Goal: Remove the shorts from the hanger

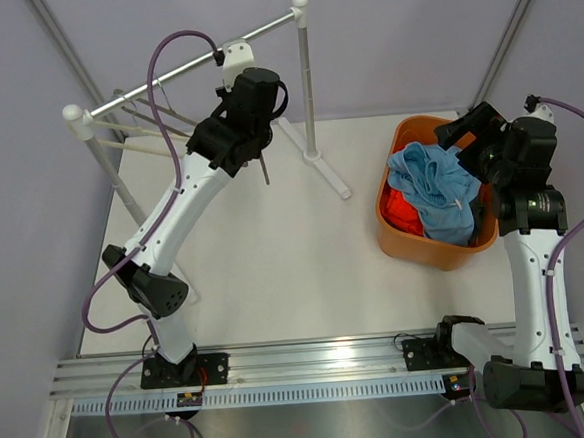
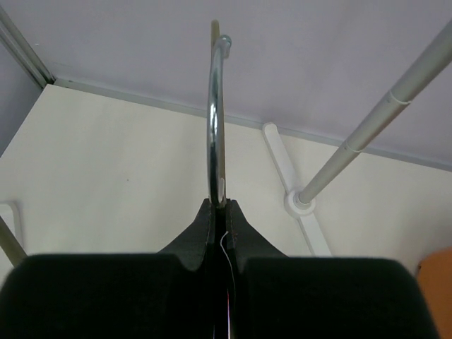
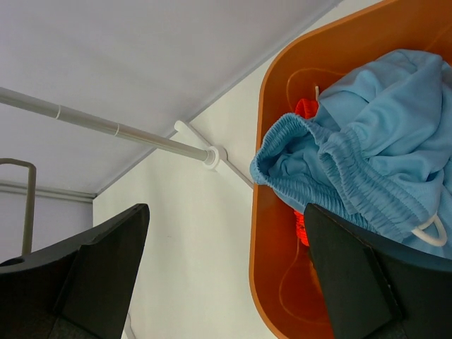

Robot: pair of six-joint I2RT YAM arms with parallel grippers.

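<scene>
The light blue shorts (image 1: 436, 194) lie crumpled in an orange basket (image 1: 409, 246) by the right edge of the surface (image 1: 276, 270), toward its far right corner. They lie over the bright orange shorts (image 1: 400, 209), of which only a patch shows. No dark olive garment can be made out in any view; it may be buried underneath.

The right end effector (image 1: 471, 131) hangs over the basket's far rim. Its wrist camera shows the fingers spread wide with nothing between them, which reads as a garment just let go into the basket. That view also shows the blue shorts' elastic waistband and white drawstring, details the overhead view loses.

At the far left corner, the left end effector (image 1: 241, 132) sits just beneath the rail of the garment rack (image 1: 191, 61). Only its wrist camera explains why: the fingers (image 2: 201, 233) are pressed shut on the stem of a chrome hanger hook (image 2: 214, 120), which rises bare between them. Most of the hanger's body is hidden behind the fingers, so whether cloth remains on it cannot be told. The overhead view shows none dangling below, so the removal looks done or nearly so.
</scene>
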